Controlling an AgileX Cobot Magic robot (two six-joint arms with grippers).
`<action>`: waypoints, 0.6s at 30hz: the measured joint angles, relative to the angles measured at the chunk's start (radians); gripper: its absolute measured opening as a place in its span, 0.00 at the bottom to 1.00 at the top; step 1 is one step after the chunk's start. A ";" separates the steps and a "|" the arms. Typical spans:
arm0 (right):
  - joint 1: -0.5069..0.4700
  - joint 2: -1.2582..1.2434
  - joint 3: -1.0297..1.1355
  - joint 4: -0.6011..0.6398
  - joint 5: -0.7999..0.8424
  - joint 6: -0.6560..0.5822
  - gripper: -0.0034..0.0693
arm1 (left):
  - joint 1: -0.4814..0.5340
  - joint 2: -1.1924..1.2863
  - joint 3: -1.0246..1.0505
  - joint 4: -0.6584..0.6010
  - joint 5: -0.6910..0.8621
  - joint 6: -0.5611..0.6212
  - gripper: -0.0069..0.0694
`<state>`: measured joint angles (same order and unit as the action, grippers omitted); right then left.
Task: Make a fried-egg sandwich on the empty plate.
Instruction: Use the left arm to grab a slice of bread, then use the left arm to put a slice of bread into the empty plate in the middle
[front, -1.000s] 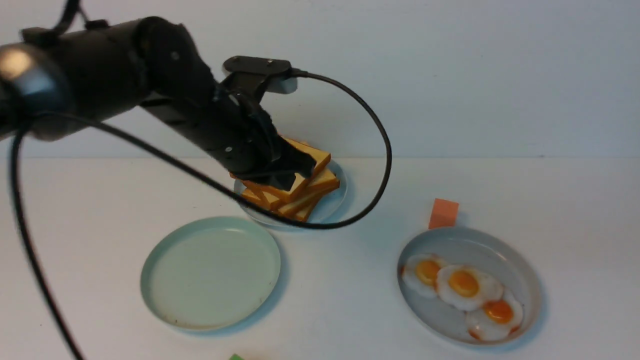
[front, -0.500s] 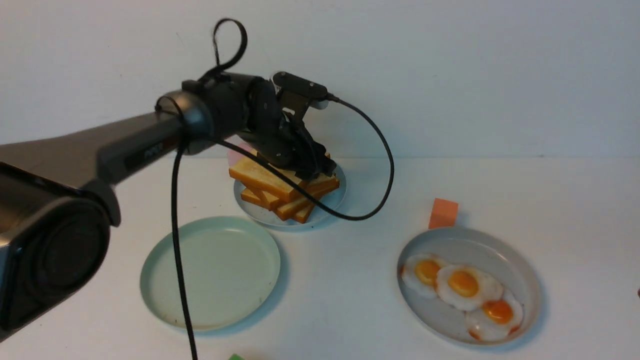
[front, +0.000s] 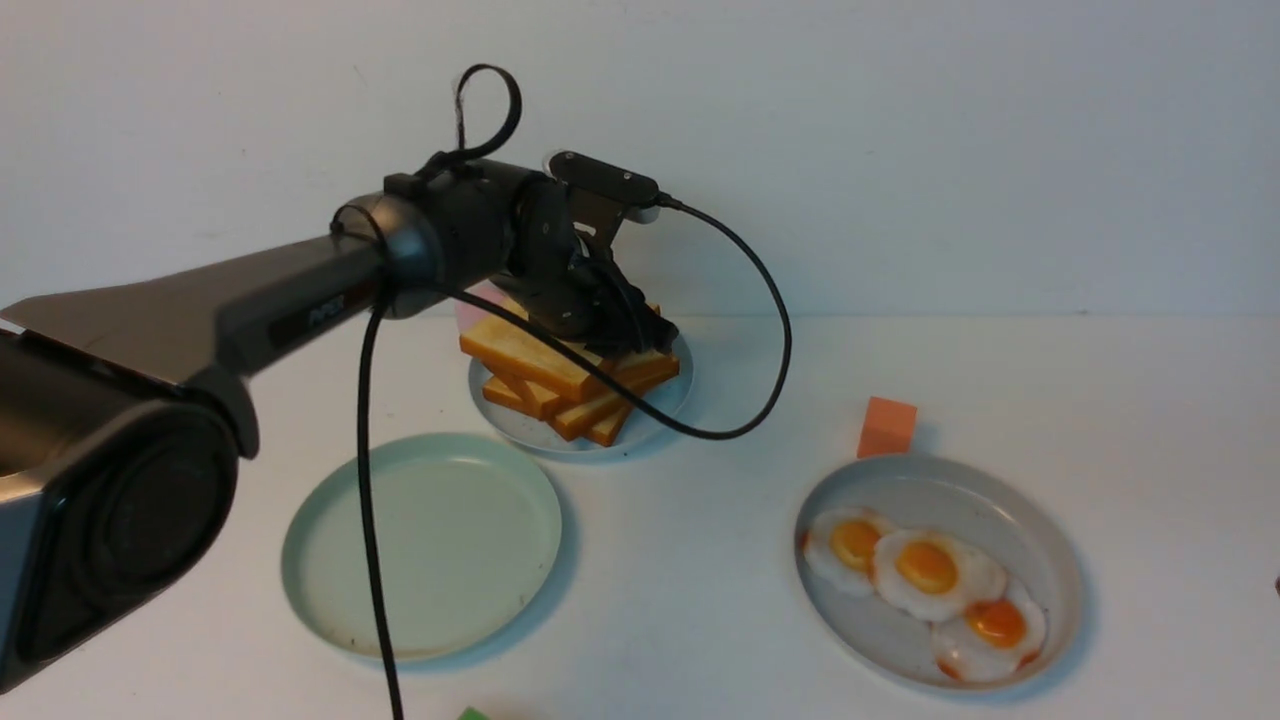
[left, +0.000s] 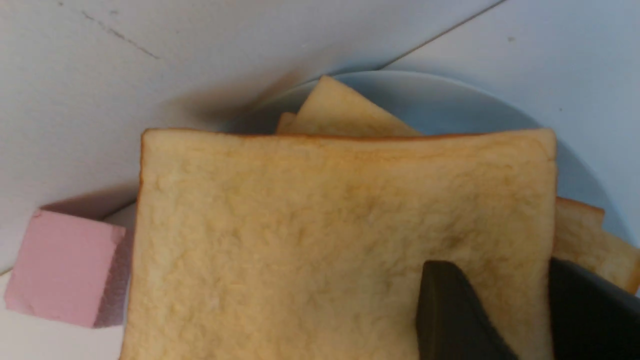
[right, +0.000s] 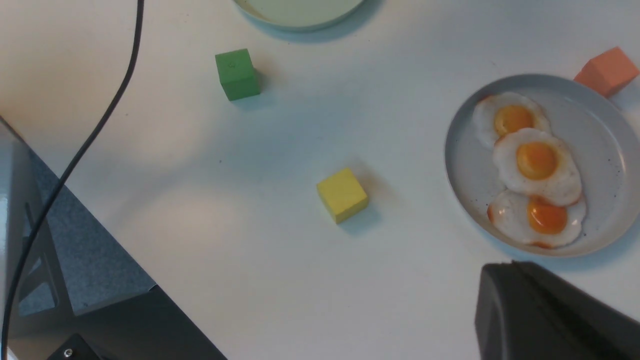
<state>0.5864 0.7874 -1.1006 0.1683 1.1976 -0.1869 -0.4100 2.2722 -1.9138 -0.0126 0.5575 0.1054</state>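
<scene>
White worktop (front: 700, 560), three plates, left arm (front: 300, 290) reaching to the rear.
Left pincer (front: 640, 335) sits on top of the toast stack (front: 560, 385) on a small grey-blue plate (front: 660, 410), with a pink block (front: 475, 305) just behind. Empty mint-green plate (front: 300, 580) lies nearer, to the left. Grey plate (front: 1040, 540) on the right holds three overlapping fried eggs (front: 930, 570). Orange block (front: 887, 427) stands just beyond its rim.

Lighting is bright, diffuse, even. Front view: soft bluish shadows lie at 4 o'clock of the empty plate (front: 420, 540) and grey plate (front: 930, 490). The left arm housing (front: 110, 500), nearest the lens, is defocused.
</scene>
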 joint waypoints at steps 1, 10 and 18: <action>0.000 0.000 0.000 0.000 0.000 0.000 0.08 | 0.000 -0.001 0.000 0.000 0.005 0.000 0.39; 0.000 0.000 0.000 0.000 -0.001 -0.002 0.09 | 0.001 -0.181 0.012 0.013 0.168 -0.012 0.11; 0.000 0.000 0.000 0.000 -0.004 -0.021 0.10 | -0.020 -0.435 0.288 0.032 0.201 -0.015 0.11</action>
<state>0.5864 0.7874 -1.1006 0.1683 1.1934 -0.2075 -0.4302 1.8375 -1.6254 0.0193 0.7584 0.0902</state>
